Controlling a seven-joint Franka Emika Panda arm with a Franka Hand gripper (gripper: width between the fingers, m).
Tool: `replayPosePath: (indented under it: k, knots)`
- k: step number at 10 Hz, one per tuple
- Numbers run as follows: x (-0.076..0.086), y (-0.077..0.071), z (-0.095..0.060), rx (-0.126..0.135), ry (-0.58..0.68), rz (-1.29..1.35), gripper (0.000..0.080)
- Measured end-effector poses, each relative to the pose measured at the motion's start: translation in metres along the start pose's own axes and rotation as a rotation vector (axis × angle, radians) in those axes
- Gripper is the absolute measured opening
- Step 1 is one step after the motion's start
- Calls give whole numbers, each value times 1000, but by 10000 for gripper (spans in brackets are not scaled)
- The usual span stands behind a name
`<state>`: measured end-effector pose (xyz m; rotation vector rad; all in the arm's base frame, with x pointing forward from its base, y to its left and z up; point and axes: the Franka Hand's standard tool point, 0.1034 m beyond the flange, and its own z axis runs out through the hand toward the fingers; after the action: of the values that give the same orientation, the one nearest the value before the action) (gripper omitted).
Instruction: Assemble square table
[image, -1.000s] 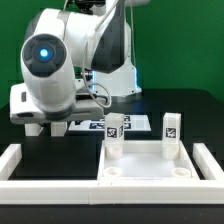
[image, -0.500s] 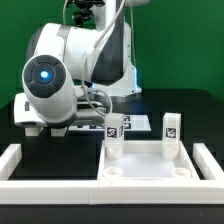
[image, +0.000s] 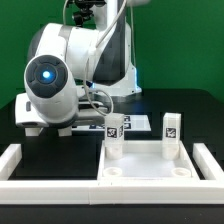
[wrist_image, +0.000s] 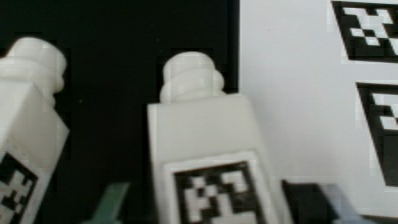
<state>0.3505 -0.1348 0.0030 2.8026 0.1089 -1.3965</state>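
Note:
The white square tabletop (image: 150, 168) lies at the front of the exterior view's right. Two white tagged legs (image: 114, 135) (image: 171, 133) stand upright at its far corners. In the wrist view, two more white legs lie on the black table. My gripper (wrist_image: 217, 205) is open and straddles one leg (wrist_image: 199, 130), with a finger (wrist_image: 112, 203) on each side. There is a small gap on one side, and the other finger is close to the leg. The other loose leg (wrist_image: 36, 110) lies beside it. In the exterior view my gripper is low at the left, hidden behind the wrist housing (image: 48, 90).
The marker board (wrist_image: 311, 80) lies right beside the straddled leg, and it also shows behind the tabletop in the exterior view (image: 92, 126). A long white border rail (image: 40, 185) runs along the table's front and left side.
The arm has come down toward the table at the exterior view's left, then stayed nearly still over the last half second. The tabletop and its upright legs have not moved.

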Motion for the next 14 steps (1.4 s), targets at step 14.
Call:
replayPosePath:
  k: [14]
  knots:
    - [-29,-7,-76,-33,262,-141,284]
